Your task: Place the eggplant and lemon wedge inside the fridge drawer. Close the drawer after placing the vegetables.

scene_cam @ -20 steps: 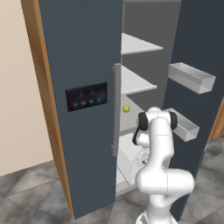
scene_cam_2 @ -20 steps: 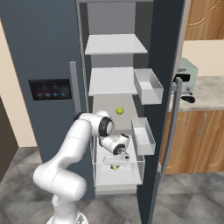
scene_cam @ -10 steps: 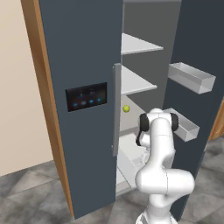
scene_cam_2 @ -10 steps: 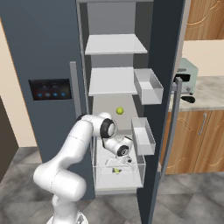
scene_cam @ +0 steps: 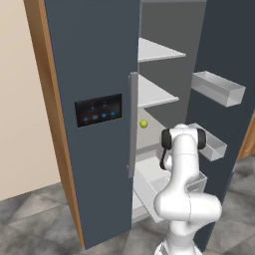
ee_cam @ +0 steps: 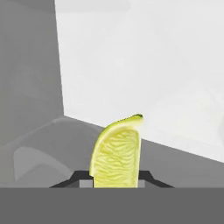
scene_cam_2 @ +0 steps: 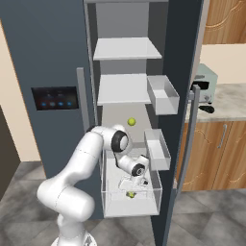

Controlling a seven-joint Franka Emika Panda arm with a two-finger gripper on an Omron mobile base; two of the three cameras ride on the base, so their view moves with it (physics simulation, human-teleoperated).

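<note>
The fridge drawer point(scene_cam_2: 108, 204) stands pulled out at the bottom of the open fridge, and it is also seen as a white box point(scene_cam: 147, 185) behind the arm. My gripper point(scene_cam_2: 131, 189) reaches down into the fridge drawer, shut on the lemon wedge point(scene_cam_2: 130, 194). In the hand view the lemon wedge point(ee_cam: 117, 152) stands upright between the two dark fingertips of my gripper point(ee_cam: 114, 178), with the drawer's white floor and grey walls behind it. The eggplant is hidden.
A round yellow-green ball point(scene_cam_2: 131, 122) lies on the shelf above the drawer. Two door bins point(scene_cam_2: 163, 94) point(scene_cam_2: 157, 148) jut from the open right door close to the arm. The left door with its handle point(scene_cam: 132, 124) stands beside the opening.
The hand has moved outward with the drawer, which has slid further open, still holding the lemon wedge. The jaws have stayed shut.
</note>
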